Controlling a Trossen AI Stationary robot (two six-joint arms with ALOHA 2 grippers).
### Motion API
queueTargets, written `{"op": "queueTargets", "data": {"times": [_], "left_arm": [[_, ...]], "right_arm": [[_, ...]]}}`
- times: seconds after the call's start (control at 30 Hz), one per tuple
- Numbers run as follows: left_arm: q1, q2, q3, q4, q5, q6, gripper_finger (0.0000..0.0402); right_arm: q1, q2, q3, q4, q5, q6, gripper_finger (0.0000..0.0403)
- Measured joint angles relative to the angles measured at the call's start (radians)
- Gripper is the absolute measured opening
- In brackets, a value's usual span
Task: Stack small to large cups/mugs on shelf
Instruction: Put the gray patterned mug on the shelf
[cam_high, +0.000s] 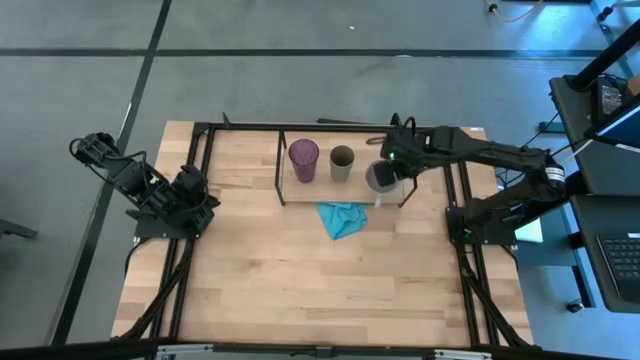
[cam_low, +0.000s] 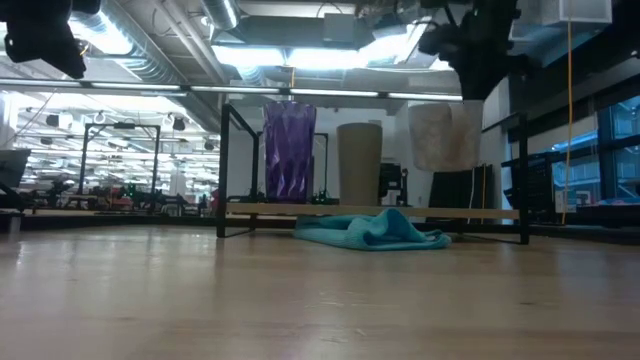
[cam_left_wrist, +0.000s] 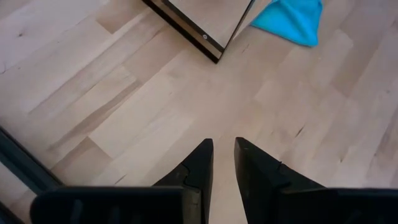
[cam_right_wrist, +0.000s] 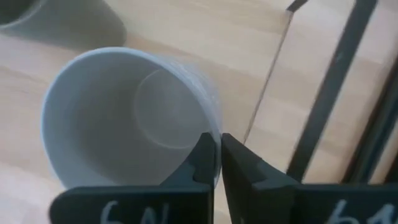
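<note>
Grey mug (cam_right_wrist: 118, 118): wide, thin-walled, apparently ceramic, mouth up. Held at the right end of the shelf (cam_high: 300, 199), its base above the board in the low view, beside the olive-green cup (cam_high: 342, 164). Judged the heaviest of the three vessels, rigid, smooth-glazed and liable to chip if knocked against the wire frame. The rim is a workable hold but a narrow one, and the mug could swing on it. A pale handle shows, toward the shelf's front edge.

Right pincer (cam_right_wrist: 219, 158): pinching the mug's rim wall, one finger inside, one outside, at the side nearest the frame rods.

Olive-green cup: small, handleless, upright on the shelf board, mid-row. Likely light and stiff; best taken across the rim or body.

Purple tumbler (cam_high: 304, 159): tall, translucent, ribbed, upright at the shelf's left end. Probably light plastic, top-heavy, easy to tip.

Shelf: low board in a thin black wire frame, standing at the far middle of the tabletop (cam_high: 300, 290).

Teal cloth (cam_high: 342, 218): crumpled on the tabletop just in front of the shelf.

Left pincer (cam_left_wrist: 222, 163): fingers nearly pressed together, holding nothing, over bare tabletop well to the shelf's left; that arm waits.
</note>
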Motion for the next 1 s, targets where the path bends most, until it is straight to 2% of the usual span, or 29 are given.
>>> {"op": "queueTargets", "data": {"times": [0.2, 0.53, 0.7, 1.0], "left_arm": [[0.0, 0.0, 0.0, 0.003, 0.0, -0.025, 0.006], [0.0, 0.0, 0.0, 0.002, 0.0, -0.031, 0.006], [0.0, 0.0, 0.0, 0.002, 0.0, -0.031, 0.006], [0.0, 0.0, 0.0, 0.001, -0.003, -0.034, 0.006]], "right_arm": [[-0.12, 0.001, -0.033, 0.083, -0.08, -0.149, 0.0014], [-0.242, 0.001, -0.101, 0.154, -0.151, -0.247, 0.0014], [-0.27, 0.001, -0.167, 0.236, -0.218, -0.273, 0.0014], [-0.3, 0.002, -0.206, 0.29, -0.225, -0.292, 0.0014]]}}
